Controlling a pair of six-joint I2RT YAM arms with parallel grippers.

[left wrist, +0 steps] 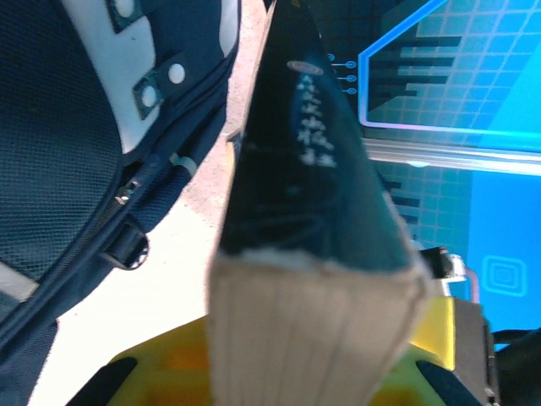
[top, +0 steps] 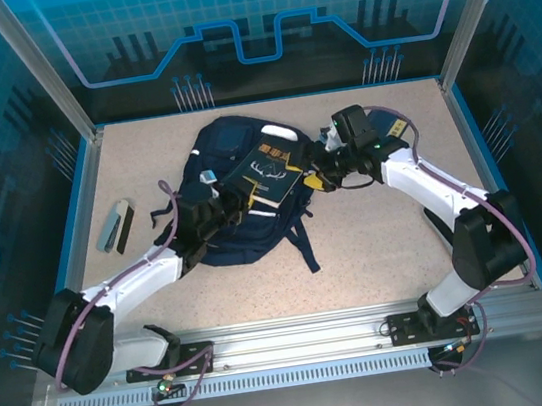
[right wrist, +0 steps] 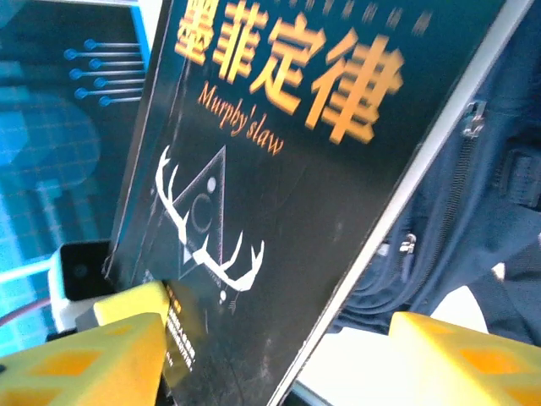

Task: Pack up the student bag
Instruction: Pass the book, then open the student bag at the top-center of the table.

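The student bag (top: 227, 140), a navy backpack, lies flat in the middle of the table. A dark book (top: 267, 173) with orange lettering and a white antler drawing is held tilted above it. My left gripper (top: 223, 208) is shut on the book's lower-left end. In the left wrist view the book's page block (left wrist: 313, 321) fills the space between the yellow fingers (left wrist: 161, 364), and the bag's zipper side (left wrist: 59, 152) lies to the left. My right gripper (top: 315, 171) is at the book's right end, open. Its yellow fingers (right wrist: 93, 355) stand wide apart astride the cover (right wrist: 270, 169), with the bag (right wrist: 499, 169) behind.
A grey flat case and a dark strip (top: 116, 225) lie near the table's left edge. A bag strap (top: 305, 249) trails toward the front. Blue walls surround the table, and a metal rail (top: 300, 338) runs along the near edge.
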